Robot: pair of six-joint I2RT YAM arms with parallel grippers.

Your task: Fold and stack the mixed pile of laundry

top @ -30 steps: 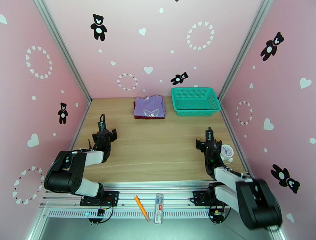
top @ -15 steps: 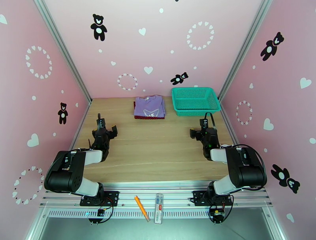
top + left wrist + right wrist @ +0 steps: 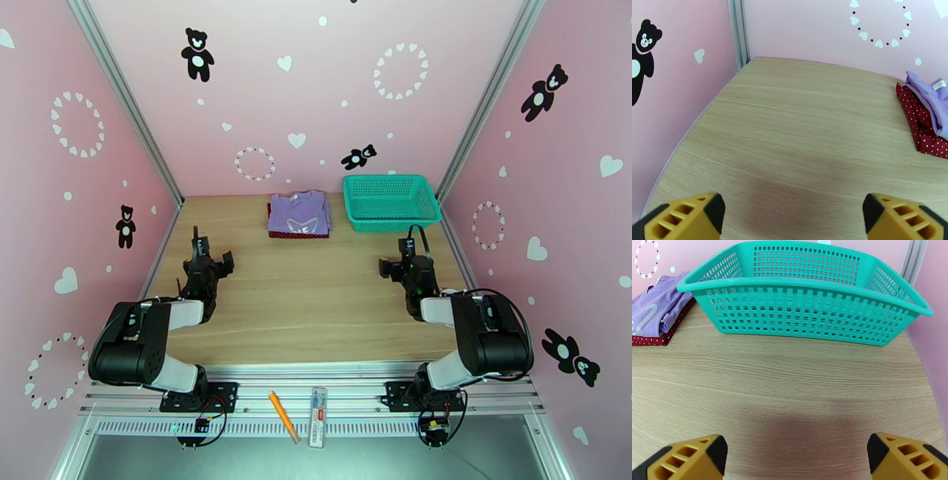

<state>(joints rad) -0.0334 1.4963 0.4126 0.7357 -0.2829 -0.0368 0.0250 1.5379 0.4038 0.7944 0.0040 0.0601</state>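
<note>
At the back middle of the table the lavender-purple T-shirt [image 3: 298, 212] lies folded on top of the folded dark red dotted cloth [image 3: 299, 234]. The same stack appears in the left wrist view, the T-shirt [image 3: 934, 102] over the red cloth [image 3: 922, 124], and in the right wrist view, the T-shirt [image 3: 656, 311] over the red cloth [image 3: 651, 340]. My left gripper [image 3: 204, 264] rests low at the left, far from the stack, open and holding nothing [image 3: 792, 215]. My right gripper [image 3: 409, 267] rests at the right, open with nothing between its fingers [image 3: 796, 455].
A teal mesh basket [image 3: 391, 203] stands at the back right beside the stack and looks empty [image 3: 805, 295]. Pink walls enclose the table on three sides. A pencil [image 3: 282, 416] and a small packet [image 3: 317, 406] lie on the rail below the table's near edge.
One second ago the right arm was stretched to the near right; it has folded back, bringing its gripper up and left. The left gripper shifted slightly farther away. Nothing has moved in the last half second.
</note>
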